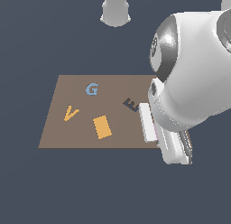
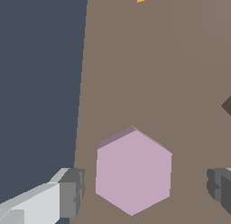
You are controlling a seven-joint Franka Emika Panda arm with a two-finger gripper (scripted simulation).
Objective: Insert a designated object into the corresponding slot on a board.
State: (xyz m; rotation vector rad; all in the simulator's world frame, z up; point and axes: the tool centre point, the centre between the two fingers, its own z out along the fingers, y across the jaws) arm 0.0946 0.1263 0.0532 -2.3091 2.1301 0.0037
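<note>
In the wrist view the pale pink-lilac hexagonal block (image 2: 133, 171) lies flat on the brown board (image 2: 149, 74), close to the board's edge. My gripper (image 2: 146, 187) is open, its two grey fingertips (image 2: 72, 192) on either side of the block with gaps on both sides. A dark corner (image 2: 227, 105) shows at the frame's edge; I cannot tell whether it is the slot. In the exterior view the arm's white gripper hides most of the block at the board's (image 1: 67, 96) right edge. The block's slot is not visible there.
On the board are a blue letter G (image 1: 92, 89), an orange letter V (image 1: 70, 113), an orange rectangle (image 1: 102, 127) and an empty E-shaped slot, partly behind the arm. The arm's base (image 1: 116, 10) stands beyond the board.
</note>
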